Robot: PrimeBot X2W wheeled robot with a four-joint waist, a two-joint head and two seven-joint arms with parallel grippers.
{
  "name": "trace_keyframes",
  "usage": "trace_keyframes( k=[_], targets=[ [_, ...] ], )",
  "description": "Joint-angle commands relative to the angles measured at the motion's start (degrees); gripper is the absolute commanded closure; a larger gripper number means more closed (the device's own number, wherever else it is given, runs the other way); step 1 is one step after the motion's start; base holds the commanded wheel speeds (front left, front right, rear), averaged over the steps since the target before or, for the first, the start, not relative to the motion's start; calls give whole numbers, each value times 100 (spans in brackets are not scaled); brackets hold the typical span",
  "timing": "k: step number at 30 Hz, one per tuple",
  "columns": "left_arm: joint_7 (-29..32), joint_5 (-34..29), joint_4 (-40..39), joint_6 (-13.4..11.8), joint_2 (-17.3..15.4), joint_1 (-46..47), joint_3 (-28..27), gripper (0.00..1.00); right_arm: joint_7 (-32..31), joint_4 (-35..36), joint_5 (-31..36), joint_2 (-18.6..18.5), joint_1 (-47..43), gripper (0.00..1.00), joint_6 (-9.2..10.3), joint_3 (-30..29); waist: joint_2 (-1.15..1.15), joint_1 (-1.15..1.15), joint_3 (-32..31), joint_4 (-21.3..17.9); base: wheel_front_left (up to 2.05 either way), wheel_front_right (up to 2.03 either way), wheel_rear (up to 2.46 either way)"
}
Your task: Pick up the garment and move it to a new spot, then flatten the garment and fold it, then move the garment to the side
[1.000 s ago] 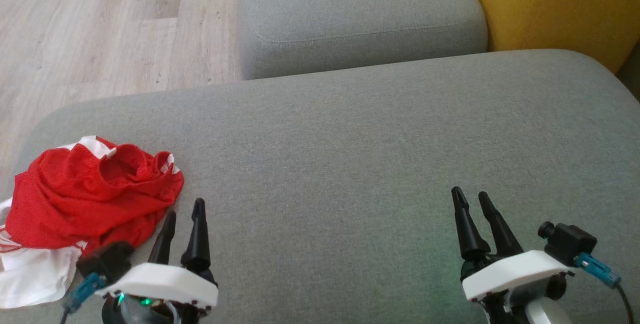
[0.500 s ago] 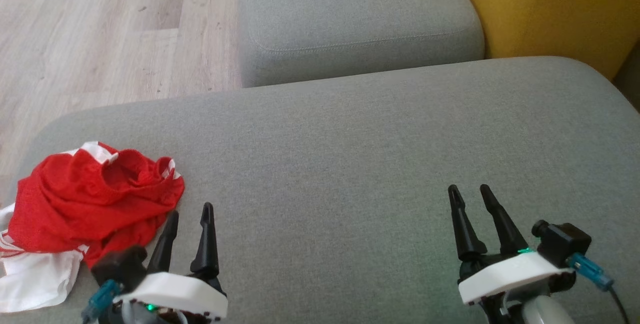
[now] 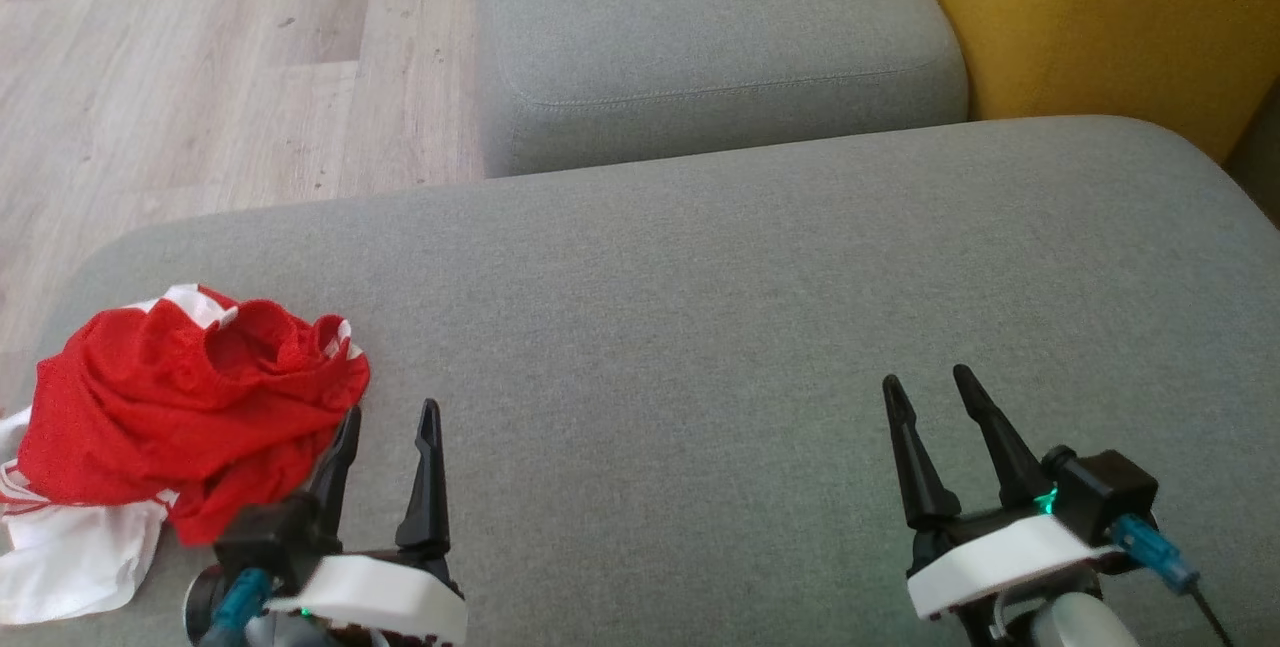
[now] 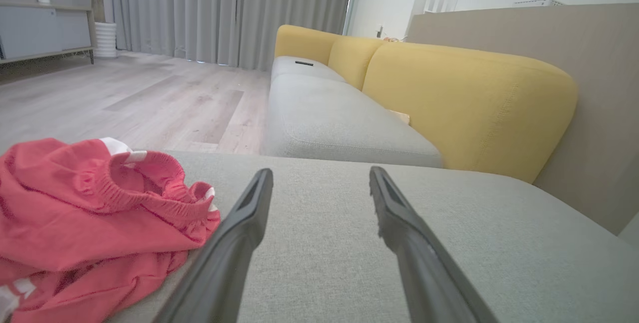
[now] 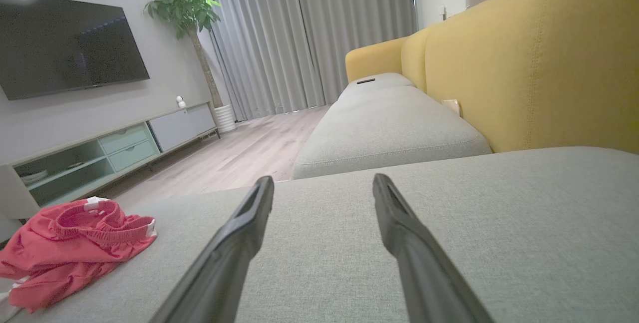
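Crumpled red-and-white fabric garment [image 3: 190, 397] lies on the grey sofa cushion [image 3: 700, 327], just beside the open, empty left claw [image 3: 390, 409]; the right claw [image 3: 925, 377] is open too.

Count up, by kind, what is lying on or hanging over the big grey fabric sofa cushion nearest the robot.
Crumpled red and white fabric garment: 1
Open grippers with two long dark fingers: 2, the left gripper and the right gripper
Total: 3
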State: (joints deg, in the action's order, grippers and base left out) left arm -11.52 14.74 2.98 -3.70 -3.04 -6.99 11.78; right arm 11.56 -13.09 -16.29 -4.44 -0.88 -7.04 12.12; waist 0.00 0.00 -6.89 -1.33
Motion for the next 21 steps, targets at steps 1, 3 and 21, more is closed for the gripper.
trace_keyframes(
  k=[1,3,21],
  targets=[
    [-100,-205,-245,-65,-33,174,-158,0,93,172,199,2,142,0,-40,97,0,0,6,6,0,0,0],
    [-133,-337,-274,-76,-28,165,-164,0,127,166,340,3,150,0,-40,99,0,0,12,14,0,0,0],
    [-348,-1317,-424,-149,-7,74,-148,0,344,200,1233,-22,181,0,-45,249,0,0,53,146,0,0,0]
  ],
)
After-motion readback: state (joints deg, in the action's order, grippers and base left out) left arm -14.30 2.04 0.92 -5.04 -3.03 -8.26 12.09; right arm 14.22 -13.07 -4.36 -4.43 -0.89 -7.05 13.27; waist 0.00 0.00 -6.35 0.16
